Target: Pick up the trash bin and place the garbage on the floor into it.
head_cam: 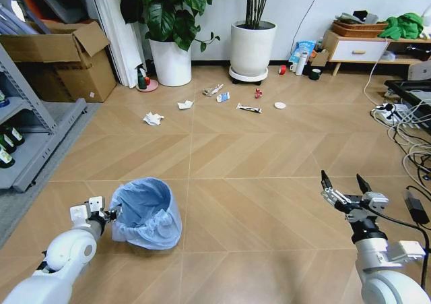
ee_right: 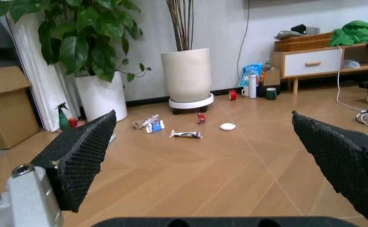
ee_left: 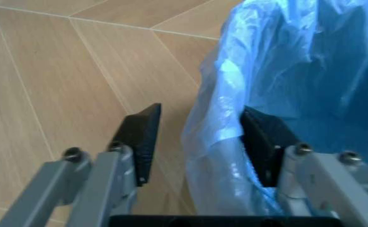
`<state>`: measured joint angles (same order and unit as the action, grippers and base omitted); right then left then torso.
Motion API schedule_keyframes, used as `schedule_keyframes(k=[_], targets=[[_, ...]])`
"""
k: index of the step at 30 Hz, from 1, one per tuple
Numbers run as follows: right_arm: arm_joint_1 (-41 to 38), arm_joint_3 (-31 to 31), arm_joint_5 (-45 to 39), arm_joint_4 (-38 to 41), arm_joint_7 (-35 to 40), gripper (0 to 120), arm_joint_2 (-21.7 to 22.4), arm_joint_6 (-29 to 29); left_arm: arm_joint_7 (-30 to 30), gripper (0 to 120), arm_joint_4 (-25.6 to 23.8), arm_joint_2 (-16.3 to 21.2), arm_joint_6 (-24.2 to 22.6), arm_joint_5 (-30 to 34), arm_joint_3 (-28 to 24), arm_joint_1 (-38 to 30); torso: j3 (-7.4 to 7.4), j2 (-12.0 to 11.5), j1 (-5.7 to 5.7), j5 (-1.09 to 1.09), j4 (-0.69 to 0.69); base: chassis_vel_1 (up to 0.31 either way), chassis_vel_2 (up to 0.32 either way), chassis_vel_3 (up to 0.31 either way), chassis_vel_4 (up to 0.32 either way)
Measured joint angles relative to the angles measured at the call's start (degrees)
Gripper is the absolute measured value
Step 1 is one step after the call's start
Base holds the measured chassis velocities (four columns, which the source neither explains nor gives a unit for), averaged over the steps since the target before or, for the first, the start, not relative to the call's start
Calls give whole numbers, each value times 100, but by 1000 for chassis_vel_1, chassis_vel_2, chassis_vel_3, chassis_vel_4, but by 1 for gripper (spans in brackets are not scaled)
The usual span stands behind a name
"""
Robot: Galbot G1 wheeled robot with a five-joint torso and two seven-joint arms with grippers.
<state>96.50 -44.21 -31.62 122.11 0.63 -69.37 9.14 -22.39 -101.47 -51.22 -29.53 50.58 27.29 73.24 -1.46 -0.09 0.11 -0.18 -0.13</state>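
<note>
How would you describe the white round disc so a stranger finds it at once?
Start at the large white plant pot on its wheeled stand by the back wall. On the floor just in front of it, slightly to the right, lies the white round disc. Unlike the crumpled scraps nearby, it is flat, plain and circular.

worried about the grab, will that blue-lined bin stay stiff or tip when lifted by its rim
The trash bin probably lifts easily, since it looks small and empty. Its thin crinkled liner may slip between the left claw pads. Held at one rim point, it will likely tilt.
</note>
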Motion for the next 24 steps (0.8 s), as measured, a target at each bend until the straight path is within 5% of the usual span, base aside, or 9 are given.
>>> schedule_keyframes(k=[12,24], targets=[[-48,65,4,-46,2,100,30,-2,41,1,-244,65,-157,224,-41,68,0,0,0,0,0,0,0,0,0],[97,-4,257,-80,151,100,66,271,-33,0,-814,-48,-201,410,471,433,0,0,0,0,-1,0,0,0,0]])
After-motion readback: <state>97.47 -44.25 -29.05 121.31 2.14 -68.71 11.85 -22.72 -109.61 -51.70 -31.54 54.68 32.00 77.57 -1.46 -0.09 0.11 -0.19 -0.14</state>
